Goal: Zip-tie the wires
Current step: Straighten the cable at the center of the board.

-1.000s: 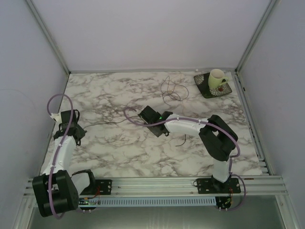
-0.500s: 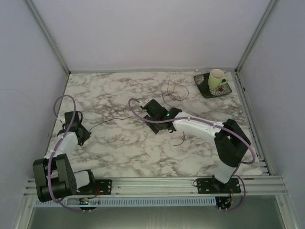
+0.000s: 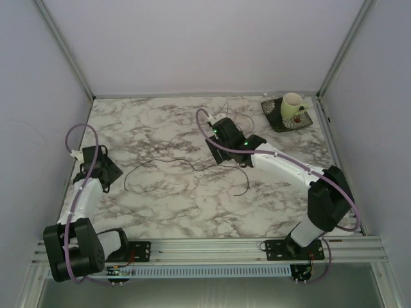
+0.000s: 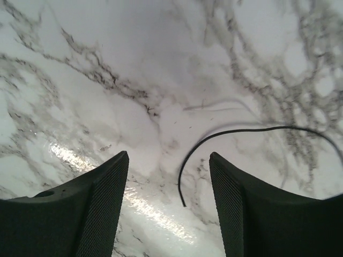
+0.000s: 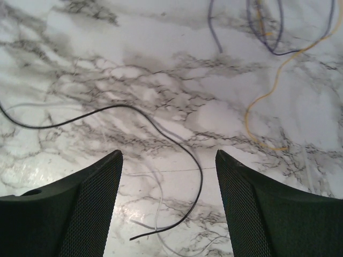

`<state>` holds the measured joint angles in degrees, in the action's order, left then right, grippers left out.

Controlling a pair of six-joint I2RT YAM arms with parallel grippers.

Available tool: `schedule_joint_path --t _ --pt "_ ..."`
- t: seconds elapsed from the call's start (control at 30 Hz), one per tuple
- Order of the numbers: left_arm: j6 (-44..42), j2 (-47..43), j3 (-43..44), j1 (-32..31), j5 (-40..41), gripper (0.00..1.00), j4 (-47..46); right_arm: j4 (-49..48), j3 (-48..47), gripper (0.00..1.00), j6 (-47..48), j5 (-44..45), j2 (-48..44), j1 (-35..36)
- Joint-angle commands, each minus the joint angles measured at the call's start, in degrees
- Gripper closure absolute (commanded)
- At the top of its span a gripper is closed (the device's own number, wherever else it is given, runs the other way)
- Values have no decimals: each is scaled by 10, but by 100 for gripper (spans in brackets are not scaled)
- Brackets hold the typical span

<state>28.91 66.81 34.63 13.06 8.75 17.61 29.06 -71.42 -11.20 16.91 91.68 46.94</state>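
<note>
Plainly, the left gripper (image 4: pixel 169 214) stood wide apart, its two black, mesh-textured fingers (image 4: pixel 99 214) holding nothing. Between them in the wrist view showed the free end of a thin black strand (image 4: pixel 236 131), one of the hair-thin dark wires. It lay flat on the white, grey-veined marble counter (image 4: pixel 107 48) and curved away to the right.

The right gripper (image 5: pixel 169 214) was spread just as wide and was also empty. Beneath it a black strand of the same kind snaked across the counter, its loose tip lying near the gap between the fingers. Beyond that, toward the top of this view, a thin yellow strand (image 5: pixel 257 101) bent in a long arc. Beside it, dark purplish loops (image 5: pixel 268 45) crossed over one another.

From above, the left gripper sat near the counter's left edge, and the right gripper reached to the middle rear, just beside the loose loops. One long black strand ran over the middle of the counter between the two arms. At the far right corner a light green ceramic cup (image 3: pixel 292 104) stood on a dark, square patterned saucer (image 3: pixel 282 122), apart from the wires.
</note>
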Motion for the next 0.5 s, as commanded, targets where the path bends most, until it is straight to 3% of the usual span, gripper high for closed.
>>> schedule_joint_path --t 0.0,0.27,0.47 --pt "-20 -38 53 3 -12 34 22 -49 -11 30 -41 -1 -24 -36" --pt "-44 -72 125 -8 -182 20 -45 -131 -15 29 -70 -5 15 -111" --pt "-34 -64 181 -56 -252 19 -71 -173 -56 29 -80 -37 90 -164"
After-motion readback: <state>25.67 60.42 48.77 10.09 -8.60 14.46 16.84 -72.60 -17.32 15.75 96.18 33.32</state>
